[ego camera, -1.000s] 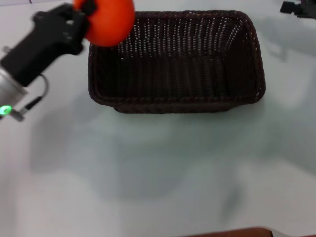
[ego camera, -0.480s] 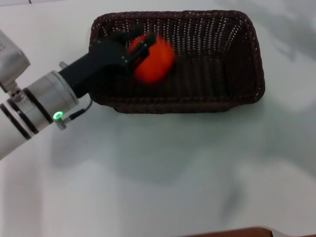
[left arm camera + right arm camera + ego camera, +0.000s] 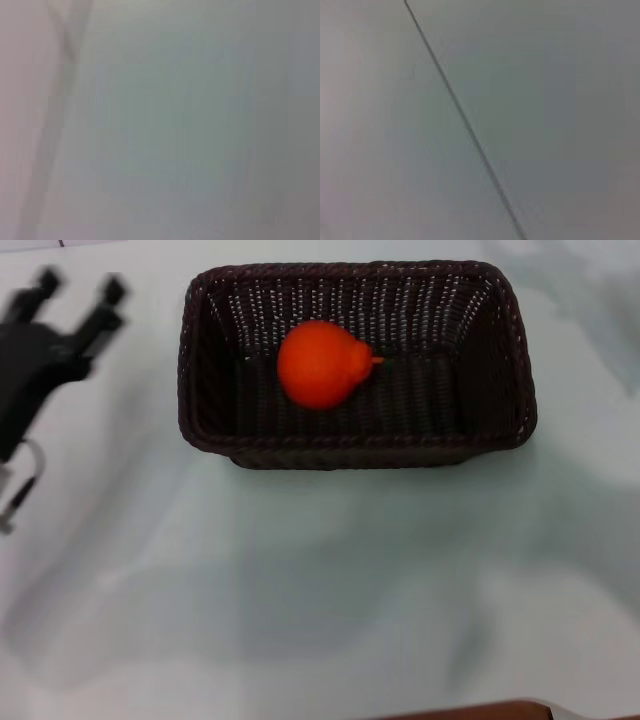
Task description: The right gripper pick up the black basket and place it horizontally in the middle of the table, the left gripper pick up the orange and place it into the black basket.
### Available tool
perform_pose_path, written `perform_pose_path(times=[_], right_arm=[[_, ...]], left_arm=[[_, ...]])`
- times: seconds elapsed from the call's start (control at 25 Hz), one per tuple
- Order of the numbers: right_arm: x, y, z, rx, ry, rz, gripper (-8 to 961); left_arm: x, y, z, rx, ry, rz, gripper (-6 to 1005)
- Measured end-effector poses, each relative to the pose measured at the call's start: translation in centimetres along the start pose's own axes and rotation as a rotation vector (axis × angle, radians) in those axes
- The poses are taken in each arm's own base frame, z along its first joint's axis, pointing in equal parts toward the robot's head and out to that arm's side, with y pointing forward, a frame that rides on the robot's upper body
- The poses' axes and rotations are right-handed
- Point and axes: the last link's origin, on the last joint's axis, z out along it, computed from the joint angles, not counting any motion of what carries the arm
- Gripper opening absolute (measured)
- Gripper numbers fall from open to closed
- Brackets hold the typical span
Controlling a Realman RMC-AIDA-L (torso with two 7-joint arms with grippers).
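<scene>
The black basket (image 3: 500, 370) lies lengthwise across the far middle of the table (image 3: 320, 580) in the head view. The orange (image 3: 318, 364) rests inside it, left of the basket's centre, its knob pointing right. My left gripper (image 3: 78, 292) is at the far left, apart from the basket's left wall, open and empty with its two fingers spread. The right gripper is out of view. The two wrist views show only pale tabletop.
A brown edge (image 3: 470, 710) shows at the table's near side. A thin dark line (image 3: 465, 125) crosses the right wrist view.
My left gripper carried the orange over the basket, let it go inside, and drew back to the left, open. The right gripper, at the far right corner a second ago, has left the view.
</scene>
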Motion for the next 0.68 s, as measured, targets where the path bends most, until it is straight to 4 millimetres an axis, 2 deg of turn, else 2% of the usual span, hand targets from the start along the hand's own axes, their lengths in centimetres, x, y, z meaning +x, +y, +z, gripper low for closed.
perform_pose_path(times=[0.04, 0.28, 0.48, 0.68], right_arm=[[-0.3, 0.2, -0.2, -0.012, 0.029, -0.007, 848], [-2.0, 0.6, -0.9, -0.106, 0.196, -0.094, 848], [-2.7, 0.5, -0.1, -0.150, 0.260, -0.130, 848], [-2.7, -0.1, 1.1, -0.141, 0.290, -0.159, 848]], left_arm=[[0.0, 0.0, 0.0, 0.000, 0.000, 0.000, 768], [1.6, -1.9, -4.5, 0.184, 0.200, 0.074, 844], [2.1, -1.7, -5.6, 0.215, 0.252, 0.122, 907], [1.8, -1.9, -6.2, 0.242, 0.244, 0.127, 907]])
